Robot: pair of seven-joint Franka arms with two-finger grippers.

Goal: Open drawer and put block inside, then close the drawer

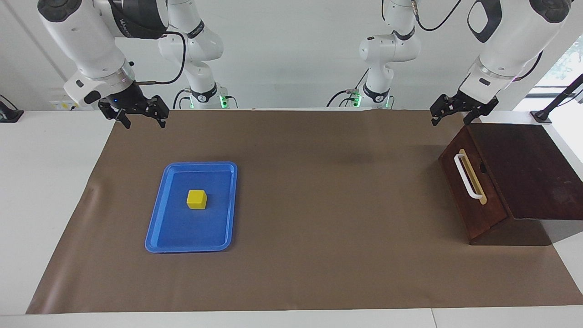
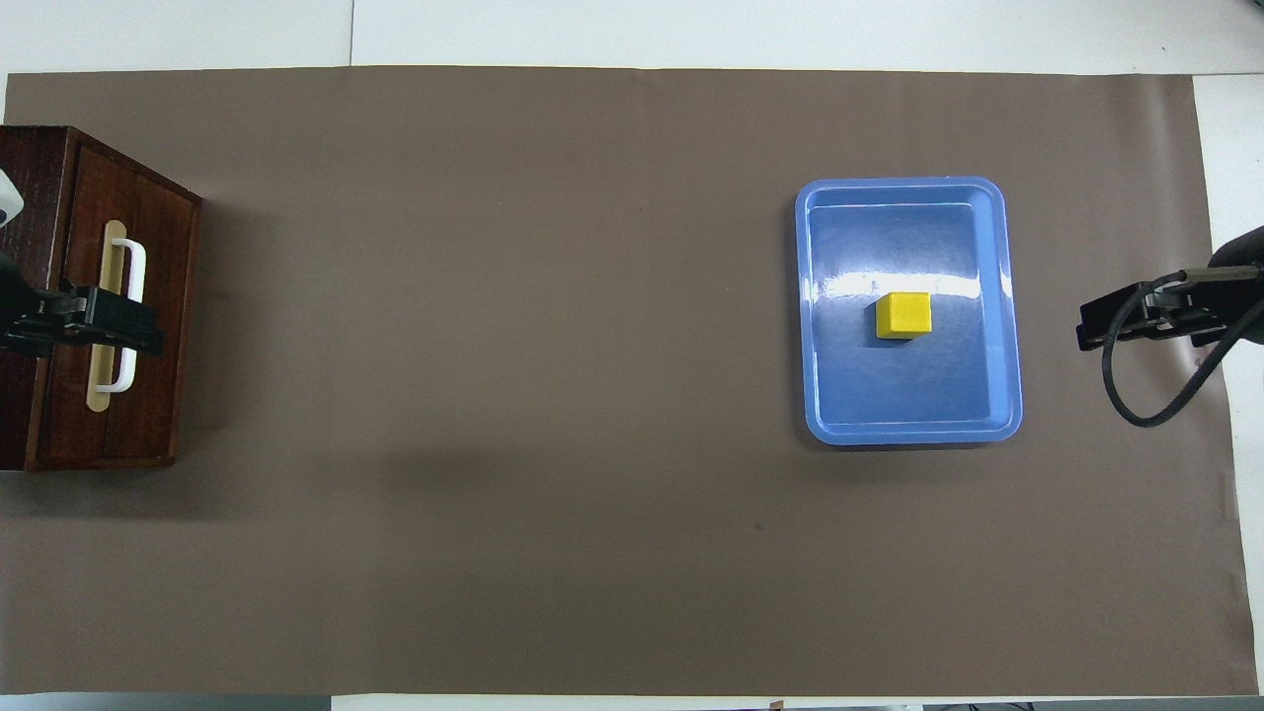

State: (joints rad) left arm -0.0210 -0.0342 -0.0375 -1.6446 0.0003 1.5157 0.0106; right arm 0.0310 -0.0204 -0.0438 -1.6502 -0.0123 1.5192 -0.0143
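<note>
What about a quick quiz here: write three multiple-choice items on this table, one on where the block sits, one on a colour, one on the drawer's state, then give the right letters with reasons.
1. Where is the block?
A. In the tray
B. On the wooden box
C. In the left gripper

2. What colour is the drawer's handle?
A. Black
B. White
C. Yellow

3. What state is the drawer in?
A. Pulled fully out
B. Removed from the box
C. Closed

Answers:
1. A, since the yellow cube rests on the blue tray's floor, toward the right arm's end of the table.
2. B, as the bar on the tan strip is white.
3. C, because the drawer front sits flush in the box and no pale interior shows; both the left gripper and the right gripper hang open in the air, holding nothing.
</note>
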